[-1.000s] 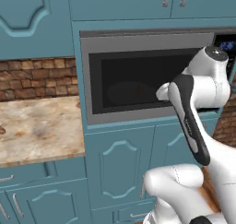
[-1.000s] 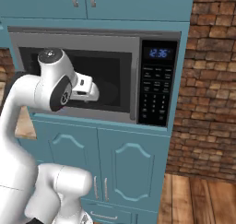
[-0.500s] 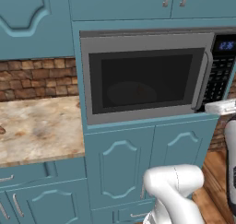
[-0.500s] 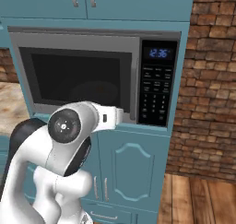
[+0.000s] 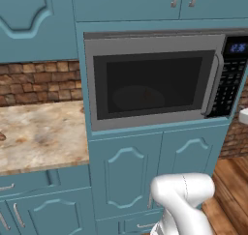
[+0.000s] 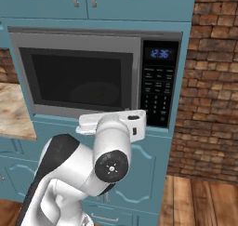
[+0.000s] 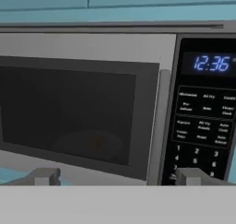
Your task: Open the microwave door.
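The microwave [image 7: 138,103] display [image 7: 211,63] reads 12:36.

Teal cabinets [image 5: 126,181], marble counter [image 5: 38,132], brick wall [image 6: 209,90], wood floor [image 6: 200,202].

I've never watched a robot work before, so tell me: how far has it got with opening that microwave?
Nothing is done yet: the microwave door sits flush and shut. In hand: the hand faces the microwave, its fingertips spread wide, apart from the door's vertical handle. Left to do: reach the handle, grip it and swing the door open.
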Controlling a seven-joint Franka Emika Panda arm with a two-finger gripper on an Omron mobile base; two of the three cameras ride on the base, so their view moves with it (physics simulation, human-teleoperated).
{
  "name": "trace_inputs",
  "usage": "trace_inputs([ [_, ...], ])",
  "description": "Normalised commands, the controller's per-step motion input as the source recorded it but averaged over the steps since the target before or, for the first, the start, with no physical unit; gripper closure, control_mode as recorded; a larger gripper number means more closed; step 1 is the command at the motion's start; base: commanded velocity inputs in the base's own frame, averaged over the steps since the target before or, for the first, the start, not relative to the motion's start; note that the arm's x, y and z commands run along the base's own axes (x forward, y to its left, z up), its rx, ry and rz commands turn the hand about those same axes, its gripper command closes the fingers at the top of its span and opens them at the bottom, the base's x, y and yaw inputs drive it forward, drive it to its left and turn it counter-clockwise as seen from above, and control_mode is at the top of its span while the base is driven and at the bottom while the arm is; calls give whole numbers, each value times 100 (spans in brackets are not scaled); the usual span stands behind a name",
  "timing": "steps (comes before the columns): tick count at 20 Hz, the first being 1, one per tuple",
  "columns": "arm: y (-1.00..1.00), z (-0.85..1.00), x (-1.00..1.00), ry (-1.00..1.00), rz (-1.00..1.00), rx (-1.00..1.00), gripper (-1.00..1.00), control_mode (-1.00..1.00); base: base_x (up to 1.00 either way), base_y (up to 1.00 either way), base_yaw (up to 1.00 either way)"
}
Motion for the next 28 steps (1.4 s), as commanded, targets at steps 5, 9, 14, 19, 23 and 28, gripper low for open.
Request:
trace_inputs([
  [5, 0, -19, 24, -12, 2, 0, -100, -100, 0, 0, 0],
  [9, 0, -19, 46, -10, 0, 0, -100, -100, 0, 0, 0],
  [14, 0, -12, 53, -9, 0, 0, -100, -100, 0, 0, 0],
  [19, -3, -5, 49, -3, 0, 1, -100, -100, 0, 0, 0],
  [23, -21, -1, 40, 0, 0, 0, -100, -100, 0, 0, 0],
  [28, -24, -4, 46, 0, 0, 0, -100, -100, 0, 0, 0],
])
